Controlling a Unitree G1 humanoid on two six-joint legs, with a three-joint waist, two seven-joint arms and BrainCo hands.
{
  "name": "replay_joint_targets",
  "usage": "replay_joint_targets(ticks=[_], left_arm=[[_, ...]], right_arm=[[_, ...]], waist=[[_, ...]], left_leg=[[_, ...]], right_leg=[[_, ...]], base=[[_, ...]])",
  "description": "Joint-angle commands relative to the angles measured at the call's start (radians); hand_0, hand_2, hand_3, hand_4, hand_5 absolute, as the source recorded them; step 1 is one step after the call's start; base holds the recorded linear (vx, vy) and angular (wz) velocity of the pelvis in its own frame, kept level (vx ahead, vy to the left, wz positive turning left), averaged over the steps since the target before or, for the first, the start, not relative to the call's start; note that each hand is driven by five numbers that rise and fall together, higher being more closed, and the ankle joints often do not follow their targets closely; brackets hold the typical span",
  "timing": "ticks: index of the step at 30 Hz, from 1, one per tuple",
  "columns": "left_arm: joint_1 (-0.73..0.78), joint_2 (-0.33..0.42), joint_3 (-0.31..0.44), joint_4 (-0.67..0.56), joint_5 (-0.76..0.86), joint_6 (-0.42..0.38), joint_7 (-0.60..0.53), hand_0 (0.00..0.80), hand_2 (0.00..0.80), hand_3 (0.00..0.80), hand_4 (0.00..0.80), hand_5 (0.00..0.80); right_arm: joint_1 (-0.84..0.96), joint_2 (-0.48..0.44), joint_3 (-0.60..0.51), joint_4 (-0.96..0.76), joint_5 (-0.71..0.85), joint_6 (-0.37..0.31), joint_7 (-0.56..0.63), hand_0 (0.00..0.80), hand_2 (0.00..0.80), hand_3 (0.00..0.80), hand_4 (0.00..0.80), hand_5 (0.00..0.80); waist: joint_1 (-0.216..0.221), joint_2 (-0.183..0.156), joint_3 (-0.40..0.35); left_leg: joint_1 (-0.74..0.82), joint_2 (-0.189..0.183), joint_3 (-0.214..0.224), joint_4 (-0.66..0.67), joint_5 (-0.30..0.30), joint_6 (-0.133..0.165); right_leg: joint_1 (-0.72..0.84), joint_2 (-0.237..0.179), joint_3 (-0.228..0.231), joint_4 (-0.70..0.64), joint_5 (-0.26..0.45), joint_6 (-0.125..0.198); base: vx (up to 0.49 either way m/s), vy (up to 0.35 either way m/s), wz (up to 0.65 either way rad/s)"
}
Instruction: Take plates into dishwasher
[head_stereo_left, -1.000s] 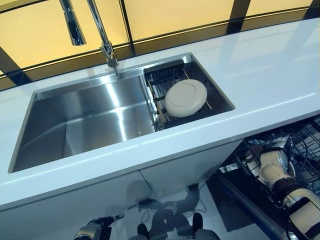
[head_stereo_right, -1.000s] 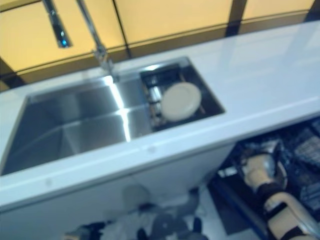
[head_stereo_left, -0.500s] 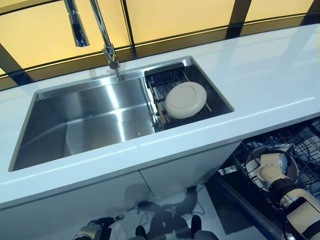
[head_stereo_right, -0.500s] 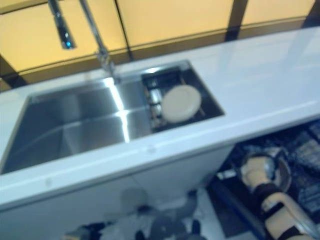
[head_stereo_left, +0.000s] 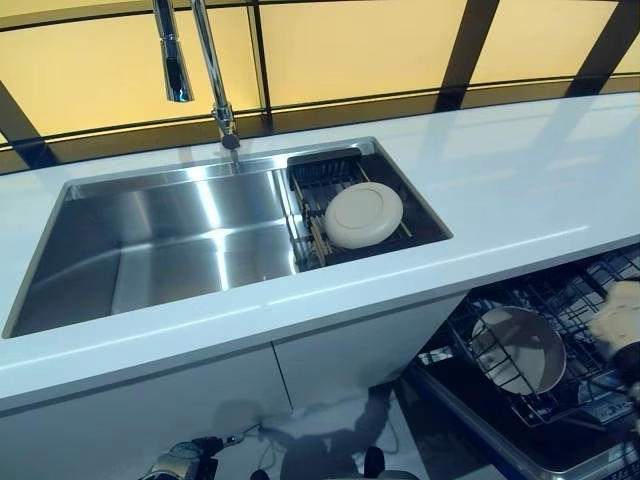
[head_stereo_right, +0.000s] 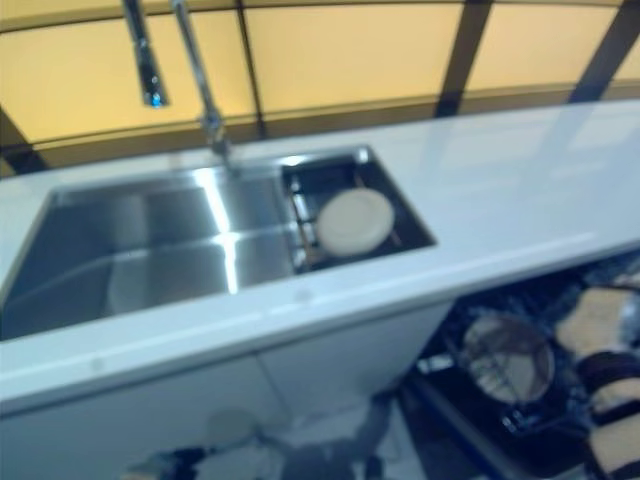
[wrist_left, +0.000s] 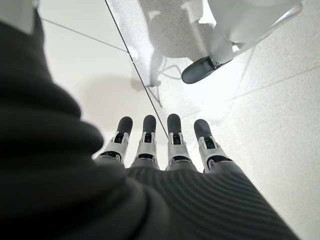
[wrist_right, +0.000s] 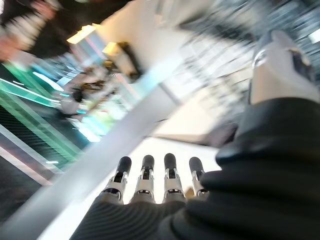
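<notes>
Cream plate in a black rack, shiny steel sink, white counter, amber-yellow panels with dark frames, grey plate below

The sink sits sunk into the counter, faucet standing behind it. Inside the sink's right end there's a rack — one plate leaning in it. Below the counter's front edge, off to the right, the dishwasher rack is pulled out — another plate stands in it, right hand just beside. Left hand hangs low over the floor.
</notes>
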Motion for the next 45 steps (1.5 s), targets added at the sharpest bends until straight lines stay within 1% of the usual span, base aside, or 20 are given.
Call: replay_joint_targets(ticks=[1, 4, 7, 11, 13, 14, 17, 19, 20, 22, 23, 28, 31, 32, 33, 35, 36, 38, 41, 45], left_arm=[[-0.047, 0.044, -0.025, 0.065, 0.012, -0.020, -0.007, 0.000, 0.000, 0.000, 0.000, 0.000], [-0.053, 0.048, -0.036, 0.078, -0.001, -0.027, -0.005, 0.000, 0.000, 0.000, 0.000, 0.000], [-0.057, 0.047, -0.051, 0.091, -0.015, -0.031, 0.006, 0.000, 0.000, 0.000, 0.000, 0.000], [-0.049, 0.050, -0.052, 0.101, -0.023, -0.037, 0.014, 0.000, 0.000, 0.000, 0.000, 0.000], [-0.042, 0.050, -0.054, 0.096, -0.030, -0.032, 0.023, 0.000, 0.000, 0.000, 0.000, 0.000], [-0.040, 0.049, -0.051, 0.093, -0.032, -0.030, 0.027, 0.000, 0.000, 0.000, 0.000, 0.000], [-0.032, 0.054, -0.043, 0.084, -0.041, -0.019, 0.034, 0.000, 0.000, 0.000, 0.000, 0.000], [-0.030, 0.052, -0.039, 0.083, -0.042, -0.017, 0.035, 0.000, 0.000, 0.000, 0.000, 0.000], [-0.026, 0.056, -0.035, 0.080, -0.045, -0.011, 0.037, 0.000, 0.000, 0.000, 0.000, 0.000], [-0.030, 0.055, -0.033, 0.075, -0.058, -0.003, 0.045, 0.000, 0.000, 0.000, 0.000, 0.000], [-0.031, 0.057, -0.033, 0.073, -0.061, -0.002, 0.046, 0.000, 0.000, 0.000, 0.000, 0.000], [-0.047, 0.063, -0.026, 0.055, -0.079, 0.007, 0.056, 0.000, 0.000, 0.000, 0.000, 0.000], [-0.054, 0.071, -0.020, 0.034, -0.086, 0.020, 0.064, 0.000, 0.000, 0.000, 0.000, 0.000], [-0.064, 0.064, 0.001, 0.054, -0.085, 0.001, 0.094, 0.000, 0.000, 0.000, 0.000, 0.000], [-0.066, 0.062, 0.014, 0.085, -0.079, -0.038, 0.107, 0.000, 0.000, 0.000, 0.000, 0.000], [-0.060, 0.056, 0.026, 0.104, -0.074, -0.076, 0.123, 0.000, 0.000, 0.000, 0.000, 0.000], [-0.051, 0.052, 0.027, 0.108, -0.078, -0.110, 0.137, 0.000, 0.000, 0.000, 0.000, 0.000], [-0.037, 0.055, 0.016, 0.094, -0.084, -0.132, 0.140, 0.000, 0.000, 0.000, 0.000, 0.000], [-0.027, 0.061, -0.001, 0.067, -0.100, -0.133, 0.129, 0.000, 0.000, 0.000, 0.000, 0.000], [-0.019, 0.064, -0.006, 0.053, -0.106, -0.126, 0.115, 0.000, 0.000, 0.000, 0.000, 0.000]], right_arm=[[-0.179, -0.120, 0.049, 0.097, 0.111, -0.010, -0.093, 0.000, 0.000, 0.000, 0.000, 0.000], [-0.305, -0.175, 0.101, 0.174, 0.207, -0.058, -0.144, 0.000, 0.000, 0.000, 0.000, 0.000], [-0.425, -0.204, 0.161, 0.242, 0.326, -0.096, -0.205, 0.000, 0.000, 0.000, 0.000, 0.000], [-0.593, -0.230, 0.257, 0.244, 0.431, -0.180, -0.323, 0.000, 0.000, 0.000, 0.000, 0.000], [-0.682, -0.238, 0.319, 0.187, 0.484, -0.203, -0.331, 0.000, 0.000, 0.000, 0.000, 0.000], [-0.714, -0.238, 0.343, 0.164, 0.516, -0.199, -0.327, 0.000, 0.000, 0.000, 0.000, 0.000], [-0.824, -0.240, 0.423, 0.075, 0.608, -0.222, -0.298, 0.000, 0.000, 0.000, 0.000, 0.000], [-0.854, -0.237, 0.449, 0.062, 0.627, -0.226, -0.295, 0.000, 0.000, 0.000, 0.000, 0.000], [-0.913, -0.217, 0.490, 0.017, 0.658, -0.244, -0.278, 0.000, 0.000, 0.000, 0.000, 0.000], [-0.965, -0.186, 0.523, -0.014, 0.700, -0.263, -0.273, 0.000, 0.000, 0.000, 0.000, 0.000], [-0.974, -0.180, 0.530, -0.025, 0.702, -0.264, -0.273, 0.000, 0.000, 0.000, 0.000, 0.000], [-1.005, -0.133, 0.553, -0.124, 0.705, -0.319, -0.280, 0.000, 0.000, 0.000, 0.000, 0.000], [-1.009, -0.117, 0.567, -0.184, 0.688, -0.327, -0.268, 0.000, 0.000, 0.000, 0.000, 0.000], [-0.978, -0.116, 0.544, -0.220, 0.682, -0.313, -0.268, 0.000, 0.000, 0.000, 0.000, 0.000], [-0.921, -0.113, 0.506, -0.269, 0.680, -0.295, -0.277, 0.000, 0.000, 0.000, 0.000, 0.000], [-0.881, -0.109, 0.482, -0.304, 0.681, -0.279, -0.290, 0.000, 0.000, 0.000, 0.000, 0.000], [-0.862, -0.101, 0.471, -0.327, 0.681, -0.269, -0.295, 0.000, 0.000, 0.000, 0.000, 0.000], [-0.895, -0.092, 0.499, -0.319, 0.694, -0.263, -0.291, 0.000, 0.000, 0.000, 0.000, 0.000], [-0.940, -0.080, 0.538, -0.311, 0.692, -0.303, -0.267, 0.000, 0.000, 0.000, 0.000, 0.000], [-0.946, -0.067, 0.570, -0.319, 0.631, -0.375, -0.255, 0.000, 0.000, 0.000, 0.000, 0.000]], waist=[[-0.005, -0.059, -0.012], [0.001, -0.071, -0.017], [0.010, -0.081, -0.020], [0.018, -0.086, -0.020], [0.023, -0.089, -0.021], [0.024, -0.089, -0.020], [0.031, -0.092, -0.016], [0.031, -0.090, -0.014], [0.041, -0.096, -0.007], [0.051, -0.094, 0.011], [0.054, -0.094, 0.016], [0.077, -0.095, 0.064], [0.088, -0.096, 0.093], [0.090, -0.104, 0.108], [0.089, -0.119, 0.123], [0.091, -0.132, 0.142], [0.098, -0.139, 0.167], [0.110, -0.137, 0.193], [0.122, -0.123, 0.215], [0.129, -0.111, 0.229]], left_leg=[[0.048, -0.011, -0.015, -0.001, -0.039, 0.025], [0.049, -0.010, -0.016, -0.001, -0.037, 0.025], [0.048, -0.009, -0.019, -0.001, -0.034, 0.024], [0.047, -0.009, -0.024, -0.001, -0.031, 0.021], [0.042, -0.011, -0.029, -0.001, -0.029, 0.020], [0.041, -0.012, -0.031, -0.001, -0.029, 0.020], [0.031, -0.014, -0.039, -0.001, -0.025, 0.018], [0.029, -0.015, -0.041, -0.001, -0.024, 0.018], [0.020, -0.017, -0.045, -0.001, -0.020, 0.017], [0.004, -0.020, -0.054, -0.001, -0.014, 0.017], [-0.001, -0.020, -0.056, -0.001, -0.012, 0.017], [-0.056, -0.024, -0.075, -0.001, 0.002, 0.017], [-0.086, -0.027, -0.085, -0.001, 0.011, 0.018], [-0.101, -0.025, -0.089, -0.001, 0.011, 0.020], [-0.116, -0.021, -0.092, -0.001, 0.012, 0.020], [-0.129, -0.018, -0.096, -0.001, 0.015, 0.018], [-0.142, -0.017, -0.102, -0.001, 0.019, 0.016], [-0.159, -0.019, -0.111, -0.001, 0.025, 0.014], [-0.179, -0.025, -0.122, -0.001, 0.032, 0.012], [-0.193, -0.030, -0.129, -0.001, 0.037, 0.010]], right_leg=[[0.035, 0.012, 0.006, 0.001, -0.029, 0.062], [0.039, 0.014, 0.008, 0.001, -0.030, 0.061], [0.042, 0.014, 0.002, 0.001, -0.031, 0.060], [0.048, 0.013, -0.008, 0.001, -0.033, 0.059], [0.048, 0.012, -0.014, 0.001, -0.035, 0.059], [0.048, 0.011, -0.016, 0.001, -0.035, 0.059], [0.047, 0.008, -0.025, 0.001, -0.038, 0.058], [0.047, 0.008, -0.027, 0.001, -0.038, 0.058], [0.045, 0.007, -0.035, 0.001, -0.039, 0.057], [0.038, 0.005, -0.042, 0.001, -0.038, 0.057], [0.036, 0.005, -0.043, 0.001, -0.038, 0.057], [0.002, 0.000, -0.061, 0.001, -0.032, 0.059], [-0.017, 0.001, -0.068, 0.001, -0.027, 0.059], [-0.025, 0.005, -0.072, 0.001, -0.027, 0.057], [-0.035, 0.012, -0.075, 0.001, -0.027, 0.054], [-0.045, 0.016, -0.079, 0.001, -0.024, 0.052], [-0.053, 0.020, -0.084, 0.001, -0.021, 0.050], [-0.063, 0.020, -0.094, 0.001, -0.017, 0.048], [-0.074, 0.019, -0.107, 0.001, -0.014, 0.047], [-0.081, 0.017, -0.121, 0.001, -0.014, 0.047]], base=[[0.031, 0.022, -0.12], [0.026, 0.013, -0.15], [0.008, 0.000, -0.03], [0.016, -0.011, 0.01], [0.029, -0.017, 0.05], [0.024, -0.015, 0.04], [0.026, -0.019, 0.04], [0.027, -0.011, 0.05], [0.017, -0.015, 0.11], [-0.012, -0.015, 0.18], [-0.050, -0.013, 0.16], [-0.088, -0.024, 0.14], [-0.074, -0.049, 0.14], [-0.112, -0.175, 0.27], [-0.088, -0.185, 0.17], [-0.077, -0.125, 0.09], [-0.084, -0.089, 0.05], [-0.069, -0.036, 0.12], [-0.035, 0.025, 0.18], [-0.012, 0.027, 0.12]])
